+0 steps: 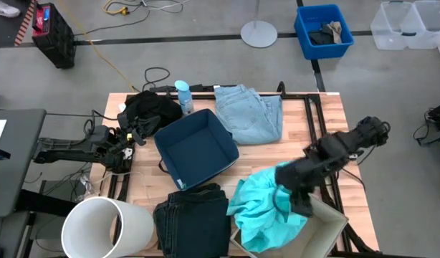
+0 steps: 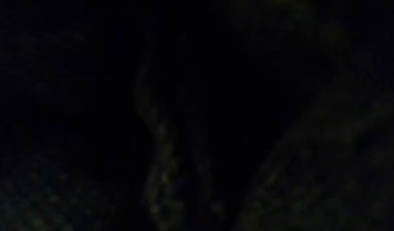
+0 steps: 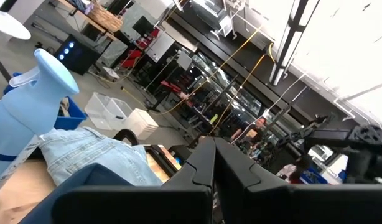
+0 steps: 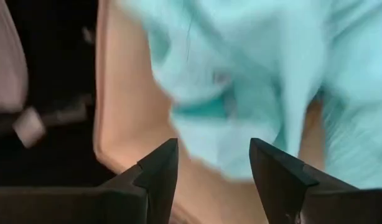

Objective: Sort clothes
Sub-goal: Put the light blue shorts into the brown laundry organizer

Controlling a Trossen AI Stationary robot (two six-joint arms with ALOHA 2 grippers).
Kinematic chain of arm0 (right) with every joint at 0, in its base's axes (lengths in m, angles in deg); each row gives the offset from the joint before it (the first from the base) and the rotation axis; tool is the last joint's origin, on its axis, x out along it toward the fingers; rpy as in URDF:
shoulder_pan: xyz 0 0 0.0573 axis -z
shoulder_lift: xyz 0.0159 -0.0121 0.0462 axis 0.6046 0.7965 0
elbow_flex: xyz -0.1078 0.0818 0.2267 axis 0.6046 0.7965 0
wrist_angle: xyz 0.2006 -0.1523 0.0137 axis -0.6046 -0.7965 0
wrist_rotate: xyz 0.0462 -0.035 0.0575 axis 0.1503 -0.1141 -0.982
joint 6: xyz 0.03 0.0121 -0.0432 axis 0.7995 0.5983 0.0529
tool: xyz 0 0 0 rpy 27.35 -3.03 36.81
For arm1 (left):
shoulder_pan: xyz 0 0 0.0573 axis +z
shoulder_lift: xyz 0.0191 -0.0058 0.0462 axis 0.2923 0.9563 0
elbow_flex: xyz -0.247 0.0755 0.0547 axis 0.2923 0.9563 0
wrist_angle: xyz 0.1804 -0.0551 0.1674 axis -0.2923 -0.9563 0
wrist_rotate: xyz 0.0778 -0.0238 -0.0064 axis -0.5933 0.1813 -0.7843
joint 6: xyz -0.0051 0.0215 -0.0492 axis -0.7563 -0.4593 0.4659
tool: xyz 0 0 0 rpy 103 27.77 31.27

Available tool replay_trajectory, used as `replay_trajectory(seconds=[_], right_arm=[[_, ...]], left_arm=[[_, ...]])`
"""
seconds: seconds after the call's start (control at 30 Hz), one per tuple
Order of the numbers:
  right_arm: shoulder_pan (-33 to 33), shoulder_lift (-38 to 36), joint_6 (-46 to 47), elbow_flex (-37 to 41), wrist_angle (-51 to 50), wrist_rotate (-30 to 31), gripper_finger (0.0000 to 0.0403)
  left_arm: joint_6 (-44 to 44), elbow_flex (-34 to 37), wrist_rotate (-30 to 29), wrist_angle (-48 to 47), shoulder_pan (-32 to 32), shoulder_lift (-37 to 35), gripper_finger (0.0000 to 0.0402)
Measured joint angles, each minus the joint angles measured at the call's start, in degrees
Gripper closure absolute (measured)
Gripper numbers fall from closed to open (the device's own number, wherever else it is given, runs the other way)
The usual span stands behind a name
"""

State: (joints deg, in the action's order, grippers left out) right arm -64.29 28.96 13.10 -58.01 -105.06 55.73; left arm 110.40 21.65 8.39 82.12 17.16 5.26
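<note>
My right gripper (image 1: 300, 204) hangs open over the table's near right part, pointing down; nothing sits between its fingers (image 4: 213, 146). Just below it the turquoise top (image 1: 263, 208) (image 4: 253, 74) lies crumpled, partly on the table and partly over the rim of a beige box (image 1: 327, 229). Dark navy jeans (image 1: 191, 218) lie folded at the near edge. Pale blue jeans (image 1: 249, 113) (image 3: 91, 152) lie at the far side. A black garment (image 1: 150, 111) sits heaped at the far left. Beside that heap my left gripper (image 1: 128, 143) (image 3: 214, 155) waits shut.
A navy fabric bin (image 1: 196, 148) stands open at the table's middle. A white round bin (image 1: 105, 228) stands at the near left corner. A pale blue spray bottle (image 1: 184, 97) (image 3: 29, 106) stands at the far edge. A blue crate (image 1: 323, 30) sits on the floor beyond. The low view is dark.
</note>
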Motion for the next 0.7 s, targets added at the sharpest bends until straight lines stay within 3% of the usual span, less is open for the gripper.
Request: replay_trajectory(seconds=[0.33, 0.7], right_arm=[[8.42, 5.58, -1.67, 0.01, -0.56, 13.40, 0.0190], [13.53, 13.49, -1.28, 0.04, -6.44, 14.44, 0.0191]], left_arm=[[-1.09, 0.00, 0.01, -0.09, 0.00, -0.01, 0.0401], [-1.16, 0.00, 2.23, -1.89, 0.00, -0.01, 0.0401]])
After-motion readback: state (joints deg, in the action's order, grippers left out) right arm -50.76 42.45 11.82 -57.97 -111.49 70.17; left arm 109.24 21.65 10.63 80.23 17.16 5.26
